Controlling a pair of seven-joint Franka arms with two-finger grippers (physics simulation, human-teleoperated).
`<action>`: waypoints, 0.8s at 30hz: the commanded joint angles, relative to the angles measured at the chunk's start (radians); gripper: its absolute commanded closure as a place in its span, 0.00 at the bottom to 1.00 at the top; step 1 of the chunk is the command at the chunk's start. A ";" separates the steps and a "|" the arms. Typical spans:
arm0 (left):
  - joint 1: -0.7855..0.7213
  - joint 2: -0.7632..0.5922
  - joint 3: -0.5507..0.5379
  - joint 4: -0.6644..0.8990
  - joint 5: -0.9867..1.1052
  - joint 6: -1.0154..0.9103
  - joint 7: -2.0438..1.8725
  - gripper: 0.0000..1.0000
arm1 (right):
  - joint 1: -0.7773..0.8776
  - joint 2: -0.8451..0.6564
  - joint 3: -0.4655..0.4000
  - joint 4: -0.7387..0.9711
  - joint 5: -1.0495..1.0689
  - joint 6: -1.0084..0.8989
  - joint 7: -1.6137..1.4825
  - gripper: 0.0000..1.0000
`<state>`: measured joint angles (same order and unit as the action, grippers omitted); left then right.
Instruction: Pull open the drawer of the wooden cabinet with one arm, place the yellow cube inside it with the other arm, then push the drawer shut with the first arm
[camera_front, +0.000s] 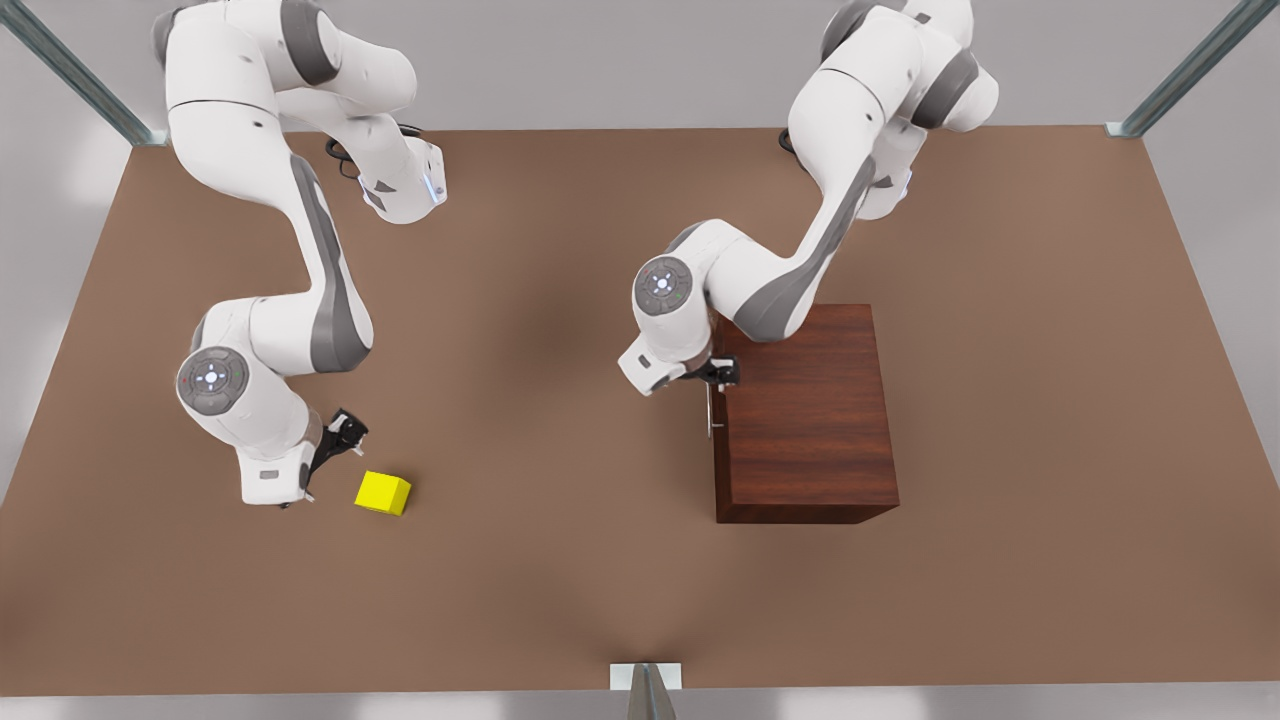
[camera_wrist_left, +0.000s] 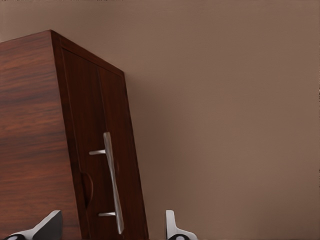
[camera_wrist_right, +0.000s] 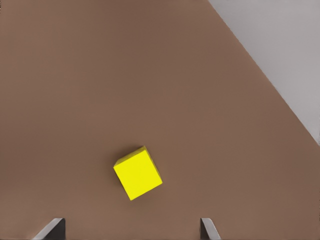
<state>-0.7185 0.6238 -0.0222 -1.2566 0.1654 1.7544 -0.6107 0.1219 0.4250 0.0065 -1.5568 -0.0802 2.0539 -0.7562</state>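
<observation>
The yellow cube (camera_front: 383, 492) is seen toward the front view's left on the brown table (camera_front: 560, 560). It is set on the table, just beside the right gripper (camera_front: 345, 436), and is not touched by it. In the right wrist view the cube (camera_wrist_right: 138, 173) is seen a little way out from the two spread fingertips (camera_wrist_right: 51, 229), roughly between them, turned at an angle. The right gripper is held wide and nothing is gripped.

Farther back, toward the front view's right, the wooden cabinet (camera_front: 808, 415) is placed on the table, well apart from the cube. The left gripper (camera_front: 722, 375) is held right at the cabinet's front, close to the silver handle (camera_front: 710, 410). In the left wrist view the handle (camera_wrist_left: 113, 182) is seen between the parted fingertips (camera_wrist_left: 176, 227), a little beyond them. The bar is not squeezed, and the left gripper is spread apart. The drawer (camera_wrist_left: 102, 155) is pushed flat into the cabinet's front, so it is closed. What is inside it cannot be seen.
</observation>
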 joint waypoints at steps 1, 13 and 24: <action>-0.033 0.017 0.001 0.000 0.060 0.039 -0.418 0.00 | 0.001 0.021 0.000 -0.009 -0.012 0.126 -0.813 0.00; -0.045 0.112 0.001 0.011 0.255 0.033 -0.294 0.00 | -0.010 0.149 -0.008 -0.019 0.014 0.066 -0.802 0.00; -0.055 0.157 0.001 0.013 0.256 0.062 -0.342 0.00 | -0.008 0.222 -0.010 -0.003 0.027 0.060 -0.687 0.00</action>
<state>-0.7712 0.7782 -0.0215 -1.2453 0.4198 1.8002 -0.8430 0.1141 0.6449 -0.0030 -1.5611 -0.0607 2.1145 -1.3099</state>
